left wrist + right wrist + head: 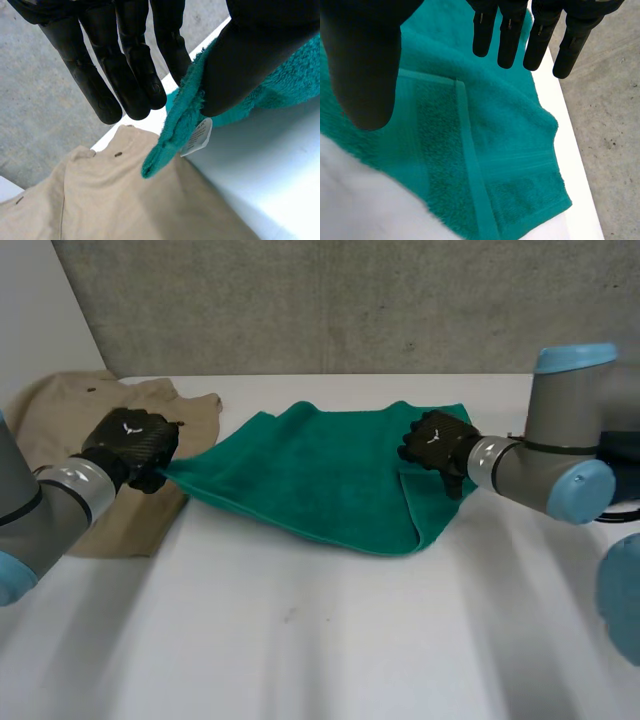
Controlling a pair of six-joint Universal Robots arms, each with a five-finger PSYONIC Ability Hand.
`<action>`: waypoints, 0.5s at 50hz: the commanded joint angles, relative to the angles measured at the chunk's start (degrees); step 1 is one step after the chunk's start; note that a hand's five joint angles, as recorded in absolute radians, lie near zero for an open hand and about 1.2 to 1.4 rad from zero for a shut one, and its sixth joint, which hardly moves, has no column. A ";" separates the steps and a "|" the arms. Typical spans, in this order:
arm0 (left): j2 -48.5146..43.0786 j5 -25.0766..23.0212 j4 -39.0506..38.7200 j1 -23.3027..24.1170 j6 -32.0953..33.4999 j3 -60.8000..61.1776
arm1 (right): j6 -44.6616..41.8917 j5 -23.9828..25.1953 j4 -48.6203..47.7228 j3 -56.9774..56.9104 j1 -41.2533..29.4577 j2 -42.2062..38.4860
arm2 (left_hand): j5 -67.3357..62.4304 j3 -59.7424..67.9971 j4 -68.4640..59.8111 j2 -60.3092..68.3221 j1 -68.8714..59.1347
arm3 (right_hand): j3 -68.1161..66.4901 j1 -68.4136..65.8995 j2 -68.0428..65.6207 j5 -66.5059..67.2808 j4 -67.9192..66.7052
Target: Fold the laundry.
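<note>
One green towel (320,475) is lying on the table (300,640) — the left hand (130,445) is pinching its corner over a beige garment (60,420). The right hand (435,445) is holding its fingers straight above the folded end.

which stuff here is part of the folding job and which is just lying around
In the job:
teal towel
left robot hand, pinching its corner
right robot hand, open over its opposite end

Lying about:
beige garment, untouched beside the towel, maybe laundry for later
white table
</note>
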State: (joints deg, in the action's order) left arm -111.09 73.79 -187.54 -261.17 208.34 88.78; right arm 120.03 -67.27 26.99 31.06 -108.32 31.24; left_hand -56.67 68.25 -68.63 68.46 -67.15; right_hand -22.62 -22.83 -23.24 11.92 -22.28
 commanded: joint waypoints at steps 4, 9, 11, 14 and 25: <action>5.18 -0.93 1.12 0.84 -3.11 -0.98 | -0.41 -0.76 -1.33 -8.38 -1.28 -8.21 | -13.33 11.75 -11.37 11.54 -12.85 | -5.55 -5.33 -4.93 6.25 -5.89; 7.12 -1.10 1.39 2.07 -4.25 -2.03 | -0.50 -0.15 -2.47 -8.73 -1.54 -9.79 | -13.33 11.75 -11.37 11.54 -12.85 | -7.05 -6.84 -6.44 7.75 -7.39; 7.38 -1.11 1.56 2.51 -4.52 -2.30 | -0.68 0.03 -2.56 -8.73 -1.72 -10.15 | -13.33 11.75 -11.37 11.54 -12.85 | -7.57 -7.35 -6.95 8.26 -7.91; 7.65 -0.84 2.00 3.12 -4.96 -2.91 | -0.94 0.21 -2.64 -8.82 -1.80 -10.67 | -13.33 11.75 -11.37 11.54 -12.85 | -8.57 -8.36 -7.96 9.27 -8.91; 7.65 -0.49 2.71 2.95 -5.05 -3.53 | -0.50 -2.25 -5.63 -10.23 -1.01 -10.33 | -13.33 11.75 -11.37 11.54 -12.85 | -57.38 -57.17 -56.76 58.08 -57.72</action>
State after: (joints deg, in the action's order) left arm -103.35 73.10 -184.98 -257.73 203.19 85.26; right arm 119.11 -67.59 23.04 21.25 -109.83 20.05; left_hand -56.68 68.25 -68.66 68.63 -67.15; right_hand -64.75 -65.13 -65.38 54.83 -64.81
